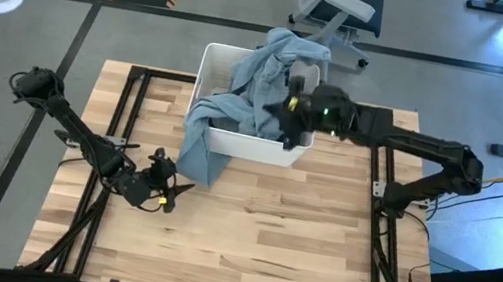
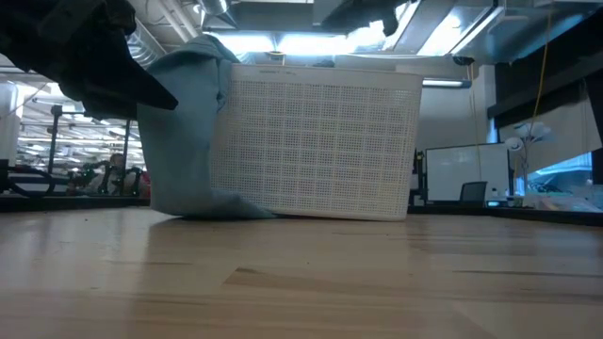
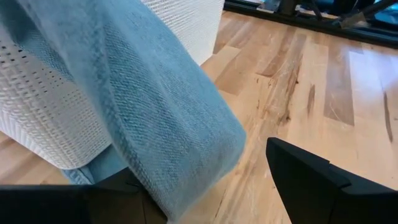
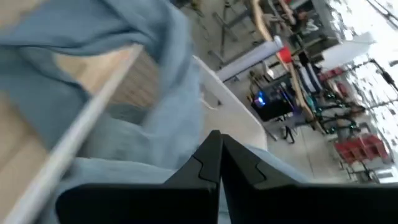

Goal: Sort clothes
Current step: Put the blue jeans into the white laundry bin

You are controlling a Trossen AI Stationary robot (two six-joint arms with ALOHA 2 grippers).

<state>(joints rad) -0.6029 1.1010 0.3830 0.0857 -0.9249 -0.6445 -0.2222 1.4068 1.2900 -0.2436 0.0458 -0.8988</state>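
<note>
Light-blue denim shirt [image 1: 264, 74]: draped over the white bin [image 1: 211, 66], its bulk heaped across the bin's top and spilling past the far rim at 12 o'clock; one long fold hangs down the bin's outer wall at the 7 o'clock corner and reaches the wooden table [image 1: 265, 245], where its end lies bunched against the bin's foot, as the low view confirms [image 2: 184, 132]; a dark garment [image 1: 218, 114] lies inside the bin beneath the denim, its colour not clear.

Right gripper [image 1: 288, 116]: poised over the bin's 3 o'clock side, above the near rim; fingers pressed together tip to tip in the right wrist view [image 4: 214, 152], with the denim lying just beyond and below them; no cloth is visibly caught between the tips.

Left gripper [image 1: 170, 192]: low over the table at 7 o'clock from the bin, just beyond the hanging fold's end; fingers spread apart, one finger [image 3: 311, 180] clear of the cloth, the other largely covered by the denim fold [image 3: 143, 106], which hangs across the gap on that side; the bin's perforated wall [image 3: 43, 106] stands directly behind the fold.
</note>
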